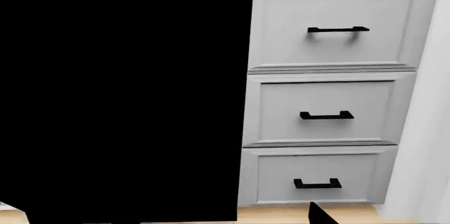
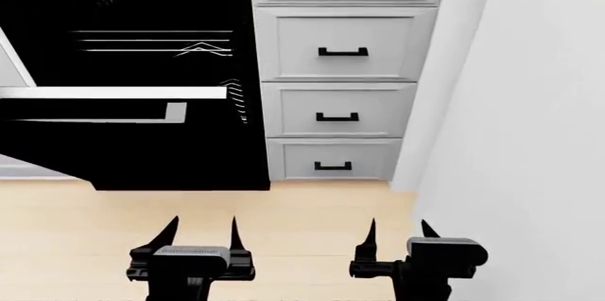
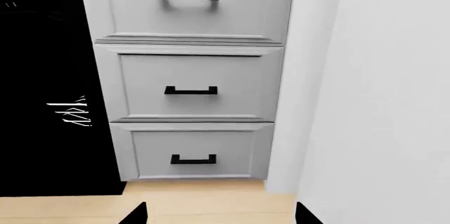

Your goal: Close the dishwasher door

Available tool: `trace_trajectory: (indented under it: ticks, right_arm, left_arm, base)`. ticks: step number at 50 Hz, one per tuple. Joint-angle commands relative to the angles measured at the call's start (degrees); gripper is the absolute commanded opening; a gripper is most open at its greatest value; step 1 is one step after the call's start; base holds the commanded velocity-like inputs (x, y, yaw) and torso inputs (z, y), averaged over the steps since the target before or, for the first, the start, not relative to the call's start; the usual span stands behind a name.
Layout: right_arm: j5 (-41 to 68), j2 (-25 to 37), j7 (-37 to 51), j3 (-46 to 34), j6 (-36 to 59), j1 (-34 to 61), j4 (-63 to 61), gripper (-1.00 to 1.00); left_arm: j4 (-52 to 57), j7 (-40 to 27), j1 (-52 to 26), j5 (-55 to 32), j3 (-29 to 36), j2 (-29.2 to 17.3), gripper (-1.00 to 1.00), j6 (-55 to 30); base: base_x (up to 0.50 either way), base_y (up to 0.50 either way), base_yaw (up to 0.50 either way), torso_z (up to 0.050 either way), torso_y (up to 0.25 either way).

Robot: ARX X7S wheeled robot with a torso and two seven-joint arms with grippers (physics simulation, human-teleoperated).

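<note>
- The dishwasher door (image 2: 142,152) is a wide, glossy black panel, broader than the drawers beside it. In the head view it hangs open, leaning out from the cabinet face toward the robot.
- A silver edge strip (image 2: 113,93) runs across its upper edge, and just under that sits the long silver bar handle (image 2: 104,120), ending in a short bracket at its right end.
- Behind the strip the dishwasher interior (image 2: 142,25) is dark, with thin white lines that are probably rack wires; the render is too dark to be sure.
- The door's right edge stands just beside the stack of light grey drawer fronts (image 2: 336,113), each with a small black handle, all flush and shut.
- The door's lower edge ends just above the pale wooden floor (image 2: 283,209).
- Right of the drawers a plain white wall (image 2: 529,103) comes forward, closing in that side; the right arm sits near it.
- The bare floor between the door and both claws is open room.
- The left claw (image 2: 200,234) hovers low in front of the door, well apart from it, its two pointed fingers spread and nothing between them.
- The right claw (image 2: 400,234) hovers in front of the drawers, fingers likewise parted and empty.
- In the left wrist view the door (image 1: 119,108) fills most of the picture as flat black, its straight edge against the drawers (image 1: 327,113).
- The right wrist view faces the lower drawers (image 3: 189,92), with the black door's edge (image 3: 49,129) alongside.
</note>
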Motion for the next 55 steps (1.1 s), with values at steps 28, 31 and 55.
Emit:
trace_trajectory:
  ticks: [28, 31, 55]
  right_arm:
    - [0.52, 0.87, 1.23, -1.33, 0.38, 0.23, 0.01, 1.00]
    - [0.53, 0.91, 1.30, -1.45, 0.40, 0.34, 0.17, 1.00]
    - [1.14, 1.29, 2.25, -1.73, 0.29, 0.34, 0.07, 1.00]
  left_arm:
    - [0.00, -1.10, 0.03, -0.60, 1.14, -0.92, 1.00, 0.92]
    - [0.07, -1.13, 0.00, -0.67, 1.26, -1.02, 1.00, 0.83]
    - [0.16, -1.64, 0.12, -1.00, 1.94, -1.56, 1.00, 1.46]
  base:
    - [0.00, 0.00, 0.00, -0.050, 0.000]
    - [0.00, 0.00, 0.00, -0.050, 0.000]
    - [0.00, 0.00, 0.00, -0.050, 0.000]
